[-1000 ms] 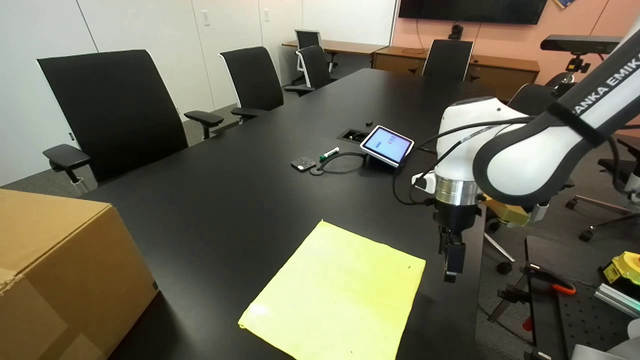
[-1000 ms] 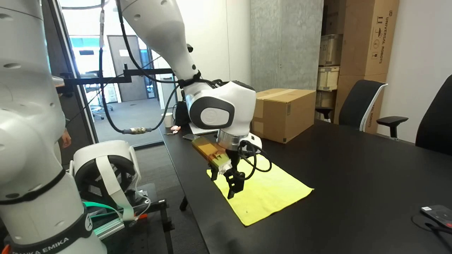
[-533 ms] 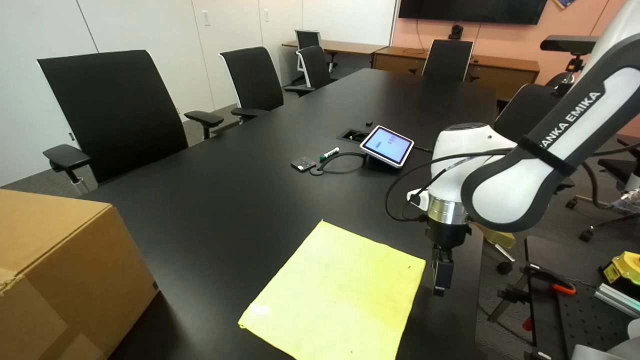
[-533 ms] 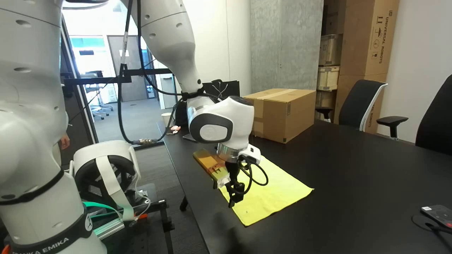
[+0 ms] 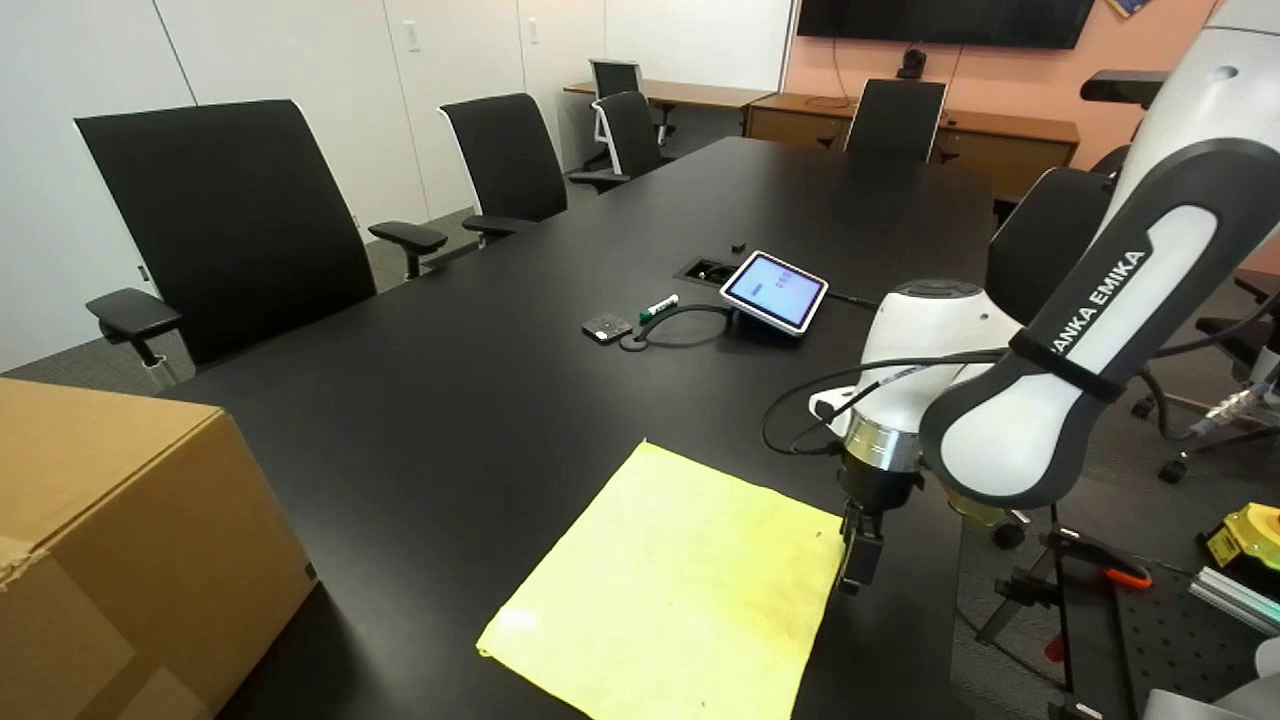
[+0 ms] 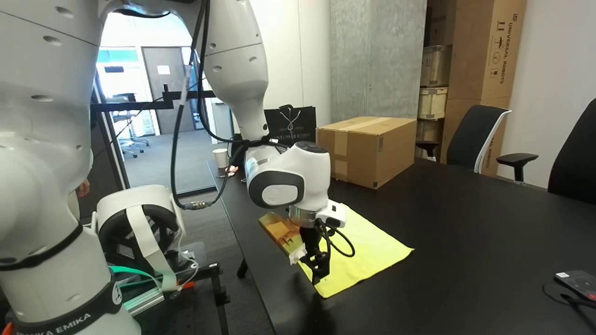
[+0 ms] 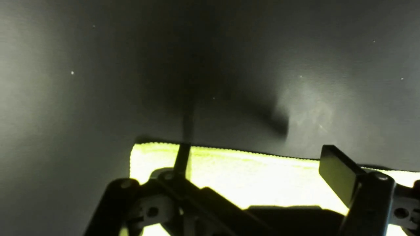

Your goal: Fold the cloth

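Note:
The yellow cloth (image 5: 660, 590) lies flat and spread out on the black table (image 5: 430, 430). It also shows in an exterior view (image 6: 372, 256), partly hidden behind the arm. My gripper (image 5: 852, 585) points down at the cloth edge nearest the robot, close to one corner; it also shows in an exterior view (image 6: 319, 280). In the wrist view my gripper (image 7: 256, 145) is open and empty, with its fingers (image 7: 338, 177) wide apart over the cloth (image 7: 256, 183). The cloth's stitched edge runs between the fingertips. Whether the fingertips touch the cloth I cannot tell.
A cardboard box (image 5: 170, 560) stands on the table beyond the cloth. A tablet (image 5: 776, 290), a green marker (image 5: 658, 307) and a small dark square device (image 5: 606, 327) lie farther along. A headset (image 6: 139, 228) sits on a side stand beside the robot.
My gripper has come down and moved over toward the cloth's near edge, from beside and above it. The cloth has not moved.

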